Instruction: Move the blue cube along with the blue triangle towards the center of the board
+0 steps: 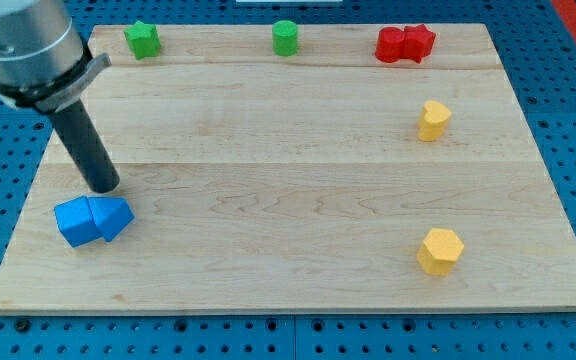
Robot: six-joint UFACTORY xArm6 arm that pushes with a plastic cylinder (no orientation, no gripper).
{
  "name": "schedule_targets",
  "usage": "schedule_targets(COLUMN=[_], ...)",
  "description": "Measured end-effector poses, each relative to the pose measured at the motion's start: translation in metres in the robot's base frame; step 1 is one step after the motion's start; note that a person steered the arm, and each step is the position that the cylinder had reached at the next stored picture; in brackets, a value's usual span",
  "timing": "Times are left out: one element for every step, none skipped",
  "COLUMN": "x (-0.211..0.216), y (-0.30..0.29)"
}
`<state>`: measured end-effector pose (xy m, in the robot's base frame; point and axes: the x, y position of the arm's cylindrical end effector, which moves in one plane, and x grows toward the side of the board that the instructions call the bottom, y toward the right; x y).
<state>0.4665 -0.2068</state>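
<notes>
The blue cube [74, 222] and the blue triangle [113, 217] lie touching each other at the lower left of the wooden board [288, 180], the cube on the left. My tip [103, 186] rests on the board just above the pair, close to the triangle's top edge, with a small gap between them. The dark rod slants up to the view's top left into the grey arm.
A green star [142, 39] and a green cylinder [285, 37] sit along the top edge. Two red blocks [405, 44] touch at the top right. Two yellow blocks stand on the right, one higher [433, 120] and one lower [440, 250].
</notes>
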Motion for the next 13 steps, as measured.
schedule_targets(x=[-0.012,-0.013,-0.013,-0.013,-0.013,-0.014,-0.03,-0.042,-0.073,-0.114,-0.121,-0.095,-0.078], y=[0.001,0.001,0.001,0.028,0.03,0.03,0.029,0.031,0.04,0.055,0.114,0.102,-0.001])
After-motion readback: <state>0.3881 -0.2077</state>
